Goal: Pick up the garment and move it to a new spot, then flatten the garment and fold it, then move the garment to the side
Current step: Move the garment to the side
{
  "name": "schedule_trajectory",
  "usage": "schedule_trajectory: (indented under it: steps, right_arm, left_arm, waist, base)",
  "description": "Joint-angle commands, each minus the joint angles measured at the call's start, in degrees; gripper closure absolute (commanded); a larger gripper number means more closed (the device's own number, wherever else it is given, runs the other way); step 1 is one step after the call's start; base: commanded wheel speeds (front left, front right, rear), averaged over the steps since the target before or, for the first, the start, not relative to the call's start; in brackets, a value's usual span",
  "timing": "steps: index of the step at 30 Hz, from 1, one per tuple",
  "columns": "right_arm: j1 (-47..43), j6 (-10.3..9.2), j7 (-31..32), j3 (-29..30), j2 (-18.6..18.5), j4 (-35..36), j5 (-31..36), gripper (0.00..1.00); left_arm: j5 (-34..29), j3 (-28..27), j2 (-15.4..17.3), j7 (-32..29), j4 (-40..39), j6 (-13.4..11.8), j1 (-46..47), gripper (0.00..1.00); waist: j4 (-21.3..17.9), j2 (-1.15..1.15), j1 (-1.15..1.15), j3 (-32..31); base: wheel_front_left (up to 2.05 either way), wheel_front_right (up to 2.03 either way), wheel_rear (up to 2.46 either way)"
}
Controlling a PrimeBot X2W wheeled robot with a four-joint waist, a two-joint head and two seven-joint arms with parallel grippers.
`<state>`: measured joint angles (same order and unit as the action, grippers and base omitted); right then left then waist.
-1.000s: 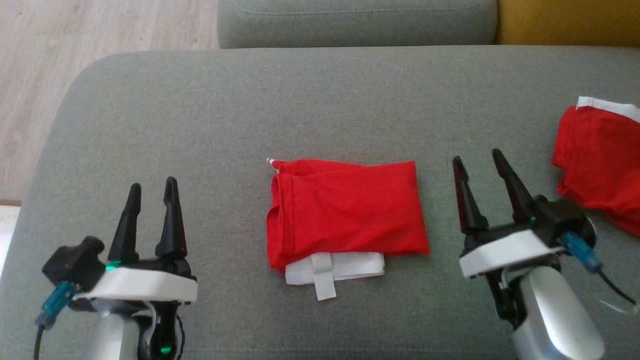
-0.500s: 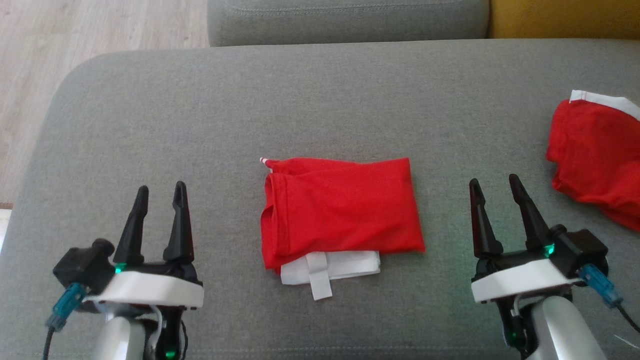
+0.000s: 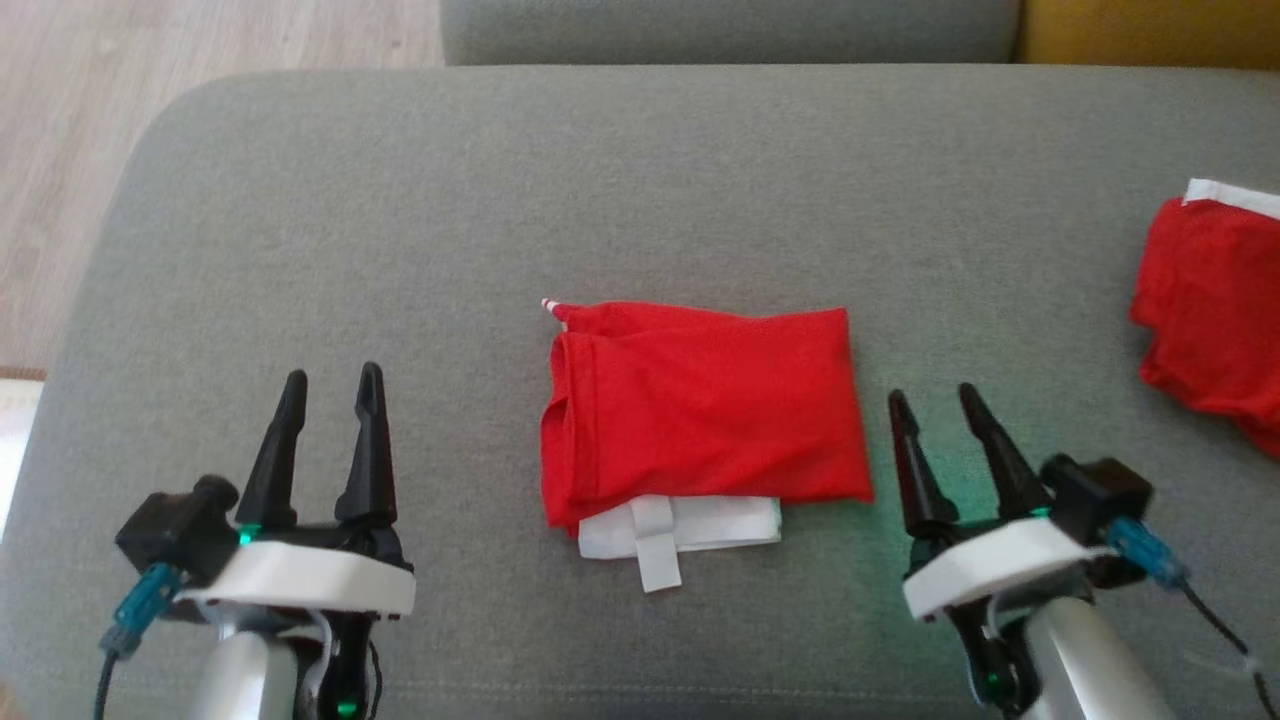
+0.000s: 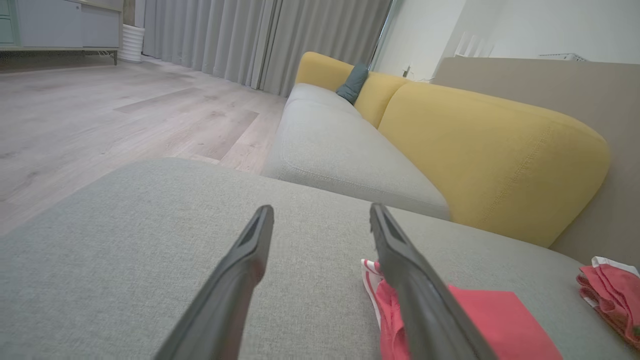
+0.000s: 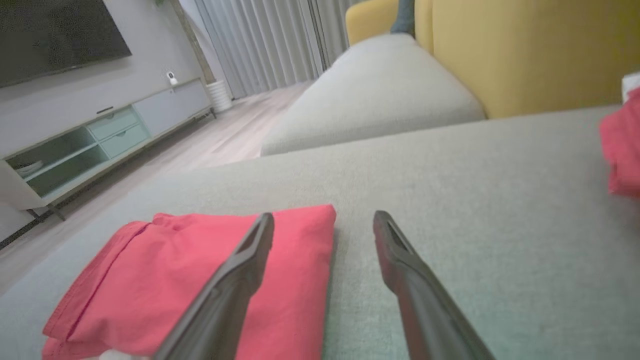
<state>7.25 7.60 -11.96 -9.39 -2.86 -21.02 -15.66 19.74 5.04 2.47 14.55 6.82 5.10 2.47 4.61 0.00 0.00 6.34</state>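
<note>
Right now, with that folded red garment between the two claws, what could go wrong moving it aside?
1. The folded red garment has loose layers at its left edge and a white band poking out nearest the robot; pinching only the top layer could undo the fold.
2. The left gripper and right gripper are open beside it; lifting one side may let it sag open.
3. A second red garment lies far right; moved there, they could tangle.

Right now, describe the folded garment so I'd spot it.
Find the grey cushion. At its middle lies the folded garment, a neat red rectangle with a white band at its near edge, unlike the rumpled red cloth at the right.
</note>
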Motion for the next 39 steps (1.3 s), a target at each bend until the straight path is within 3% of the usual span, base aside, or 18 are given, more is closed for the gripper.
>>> schedule_trajectory:
  steps: [1, 8, 18, 20, 24, 29, 35, 39]
  right_arm:
    - [3.47, -0.11, 0.71, -1.97, -0.02, 0.47, -0.55, 0.00]
    - [8.77, -0.11, 3.64, -3.17, -0.02, -10.59, -8.43, 0.00]
    - [15.50, -0.11, 1.93, -8.91, -0.02, -24.03, -11.51, 0.00]
    - [16.40, -0.11, 1.37, -9.84, -0.02, -25.79, -11.19, 1.00]
    - [18.36, -0.11, -0.68, -10.55, -0.02, -27.87, -8.63, 1.00]
    - [20.83, -0.11, -2.33, -9.06, -0.02, -27.70, -0.17, 1.00]
    - [23.19, -0.11, -2.82, -5.22, -0.14, -21.44, 14.06, 1.00]
    - [25.61, -0.11, -0.18, -4.40, -2.76, -17.22, 17.97, 1.00]
  left_arm:
    - [0.23, -1.27, 0.41, 0.45, -1.71, 0.18, 2.22, 0.00]
    - [0.26, -0.42, 0.41, 0.45, -1.06, 0.50, 3.25, 0.00]
    - [-0.02, -0.41, 0.41, 0.45, -0.30, 0.80, 3.91, 0.00]
    - [-0.13, -0.49, 0.41, 0.45, -0.21, 0.82, 3.80, 0.00]
    - [-0.28, -0.61, 0.41, 0.45, -0.14, 0.81, 3.52, 0.00]
    - [-0.38, -0.32, 0.41, 0.45, -0.63, 0.92, 3.32, 0.00]
    - [-0.75, 0.94, 0.41, 0.45, -1.88, 1.11, 4.27, 0.00]
    - [-1.02, 3.20, 0.41, 0.45, -2.61, 1.30, 6.00, 0.00]
  waist:
    - [0.69, 0.00, 0.00, 0.70]
    - [2.95, 0.00, 0.00, 2.51]
    - [4.71, 0.00, 0.00, 3.27]
    - [4.56, 0.00, 0.00, 3.15]
    - [3.25, 0.00, 0.00, 2.69]
    - [0.92, 0.00, 0.00, 2.32]
    - [-3.81, 0.00, 0.00, 2.69]
    - [-7.45, 0.00, 0.00, 3.83]
  base:
    - [0.00, 0.00, 0.00]
    - [0.00, 0.00, 0.00]
    - [0.00, 0.00, 0.00]
    - [0.00, 0.00, 0.00]
    - [0.00, 0.00, 0.00]
    - [0.00, 0.00, 0.00]
    - [0.00, 0.00, 0.00]
    - [0.00, 0.00, 0.00]
